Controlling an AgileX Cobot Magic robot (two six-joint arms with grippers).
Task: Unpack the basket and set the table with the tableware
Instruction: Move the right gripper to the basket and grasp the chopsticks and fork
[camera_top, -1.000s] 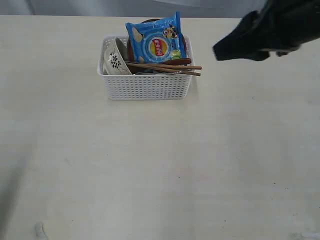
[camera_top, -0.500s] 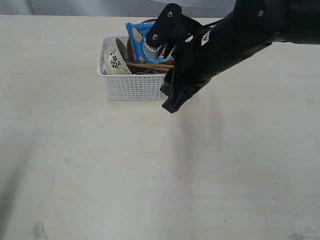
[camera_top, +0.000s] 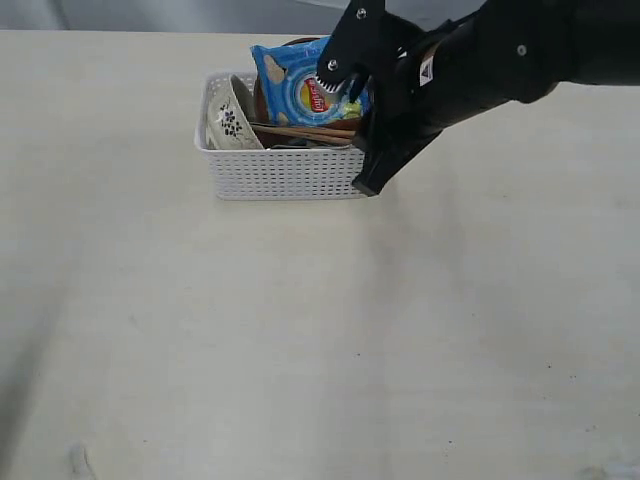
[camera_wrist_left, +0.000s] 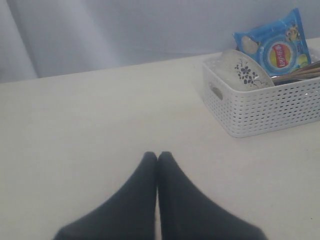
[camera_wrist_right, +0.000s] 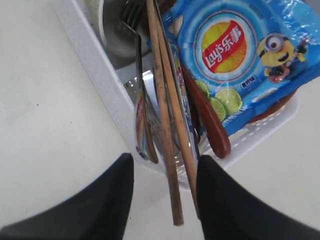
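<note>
The white basket stands at the back of the table. In it lean a floral bowl, two wooden chopsticks, a steel fork, a red-brown spoon and a red-brown plate under a blue chips bag. My right gripper is open at the basket's right end, its fingers either side of the chopstick ends that jut over the rim, and it grips nothing. My left gripper is shut and empty, high over the table well short of the basket.
The black right arm reaches in from the upper right and hides the basket's right end in the exterior view. Bare tabletop stretches in front of the basket and to both sides of it.
The right arm swung in from the upper right, passed in front of the basket's right corner, then drew back to the basket's right end. The left gripper has not moved.
</note>
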